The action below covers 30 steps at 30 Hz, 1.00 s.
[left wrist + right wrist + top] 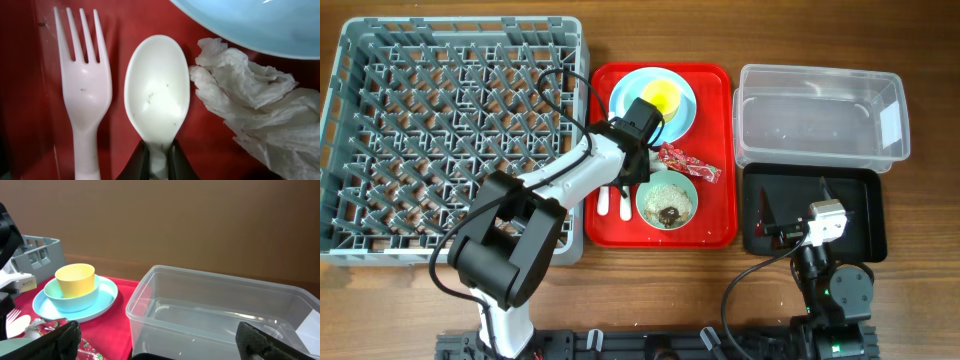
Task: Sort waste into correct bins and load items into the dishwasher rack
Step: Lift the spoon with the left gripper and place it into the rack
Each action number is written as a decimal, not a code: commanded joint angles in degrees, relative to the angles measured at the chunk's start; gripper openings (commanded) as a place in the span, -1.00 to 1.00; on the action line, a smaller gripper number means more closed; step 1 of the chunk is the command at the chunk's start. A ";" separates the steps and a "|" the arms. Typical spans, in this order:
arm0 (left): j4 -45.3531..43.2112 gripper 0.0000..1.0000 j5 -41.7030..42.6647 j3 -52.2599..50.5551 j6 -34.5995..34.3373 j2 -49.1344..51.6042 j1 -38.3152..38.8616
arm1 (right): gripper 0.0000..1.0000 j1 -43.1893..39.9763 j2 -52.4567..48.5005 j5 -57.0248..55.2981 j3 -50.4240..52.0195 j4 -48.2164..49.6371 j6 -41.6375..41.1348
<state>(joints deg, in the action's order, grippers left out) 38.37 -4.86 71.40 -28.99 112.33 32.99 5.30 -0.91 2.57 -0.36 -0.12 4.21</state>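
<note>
The white plastic spoon is what we're on right now. It lies bowl-up on the red tray, between the fork and the crumpled tissue, near the blue plate. Our left gripper has its jaws clenched on the spoon's thin neck, probably because the wide bowl would be too slippery to pinch. We reckon the dishwasher rack is where it's headed. Our right gripper hangs spread wide and empty by the clear tub, out of the way.
</note>
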 commanded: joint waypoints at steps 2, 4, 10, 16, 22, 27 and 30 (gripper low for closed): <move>0.39 -0.92 0.28 -2.08 0.26 1.44 0.15 | 1.00 -0.28 0.11 0.52 0.07 0.20 0.31; 0.42 -0.92 0.28 -1.77 2.23 0.92 0.11 | 0.99 -0.28 0.11 0.52 0.07 0.20 0.31; 0.61 -0.92 -1.07 -1.57 7.78 -5.22 0.11 | 1.00 -0.28 0.11 0.52 0.07 0.20 0.31; 0.87 -0.92 -1.22 -1.57 7.80 -11.65 0.11 | 1.00 -0.28 0.11 0.52 0.07 0.20 0.31; 2.32 -0.92 -6.38 -1.57 7.78 -13.57 0.11 | 1.00 -0.28 0.11 0.52 0.07 0.20 0.31; 3.21 -0.92 -10.51 -1.51 8.39 -14.27 0.11 | 1.00 -0.28 0.11 0.52 0.07 0.20 0.31; 4.13 -0.92 -14.62 -1.25 9.49 -18.34 0.11 | 0.99 -0.28 0.11 0.52 0.07 0.20 0.31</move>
<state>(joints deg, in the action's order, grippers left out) 42.17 -13.74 70.30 -21.17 99.33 32.99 5.30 -0.91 2.57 -0.36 -0.12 4.21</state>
